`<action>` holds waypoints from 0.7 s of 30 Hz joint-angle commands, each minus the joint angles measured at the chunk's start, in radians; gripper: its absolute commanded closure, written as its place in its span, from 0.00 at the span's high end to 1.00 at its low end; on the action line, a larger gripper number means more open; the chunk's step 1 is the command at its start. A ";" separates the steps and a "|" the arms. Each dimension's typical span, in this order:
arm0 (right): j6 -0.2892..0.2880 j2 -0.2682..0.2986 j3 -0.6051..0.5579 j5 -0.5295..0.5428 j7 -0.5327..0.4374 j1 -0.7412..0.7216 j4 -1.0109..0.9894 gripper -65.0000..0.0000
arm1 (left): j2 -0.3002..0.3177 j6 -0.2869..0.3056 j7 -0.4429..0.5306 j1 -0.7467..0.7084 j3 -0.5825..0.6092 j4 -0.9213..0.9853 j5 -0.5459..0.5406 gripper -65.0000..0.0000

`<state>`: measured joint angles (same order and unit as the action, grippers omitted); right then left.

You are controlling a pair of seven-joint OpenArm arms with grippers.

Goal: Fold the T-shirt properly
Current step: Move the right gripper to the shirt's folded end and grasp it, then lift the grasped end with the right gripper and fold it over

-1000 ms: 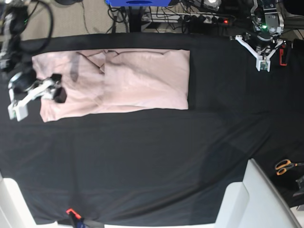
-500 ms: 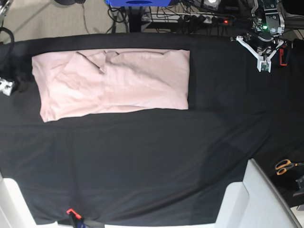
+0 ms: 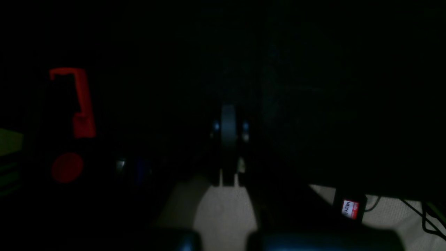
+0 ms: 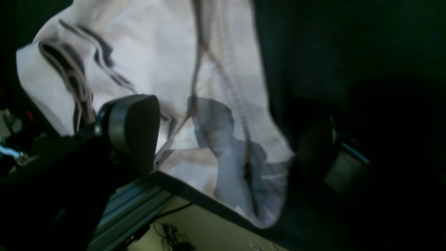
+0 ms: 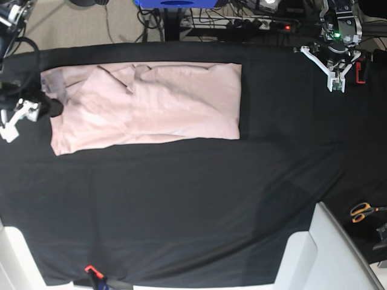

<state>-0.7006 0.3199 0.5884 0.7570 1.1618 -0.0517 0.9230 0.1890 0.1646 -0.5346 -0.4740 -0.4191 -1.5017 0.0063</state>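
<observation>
The pale pink T-shirt (image 5: pixel 145 106) lies folded into a long rectangle on the black cloth at the upper left of the base view. My right gripper (image 5: pixel 31 112) sits at the shirt's left end, near the table's left edge. In the right wrist view the right gripper (image 4: pixel 223 139) is open, and the shirt's hemmed edge (image 4: pixel 216 80) lies between its two dark fingers (image 4: pixel 134 129), ungripped. My left gripper (image 5: pixel 334 81) hovers at the far right back, away from the shirt. In the dark left wrist view its fingers (image 3: pixel 228 139) look pressed together and empty.
The black cloth (image 5: pixel 181 211) covers the whole table. Orange-handled scissors (image 5: pixel 363 211) lie at the right edge. A white panel (image 5: pixel 329 254) juts in at the bottom right. A red clamp (image 5: pixel 361 69) is beside the left gripper, and another (image 5: pixel 89 269) is at the front edge.
My right gripper was over the shirt's left end, swung out to the picture's left edge, and is now back at the shirt's left end. The shirt and left arm stayed still.
</observation>
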 commanded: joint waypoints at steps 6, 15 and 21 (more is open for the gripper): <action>0.002 -0.023 -0.153 -0.017 0.045 -0.003 0.034 0.87 | 0.011 -0.001 0.014 -0.006 -0.005 -0.010 -0.001 0.00; 0.002 -0.035 -0.163 -0.024 0.000 -0.007 0.032 0.63 | 0.010 -0.001 0.014 -0.006 -0.005 -0.009 -0.004 0.00; 0.002 -0.034 -0.227 -0.024 -0.013 -0.027 0.029 0.58 | 0.010 -0.001 0.014 -0.006 -0.005 -0.009 -0.004 0.00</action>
<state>-0.7002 0.2882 0.3656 0.7547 1.1374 -0.0738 0.9535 0.1883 0.1646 -0.5346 -0.4747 -0.4191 -1.4986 0.0021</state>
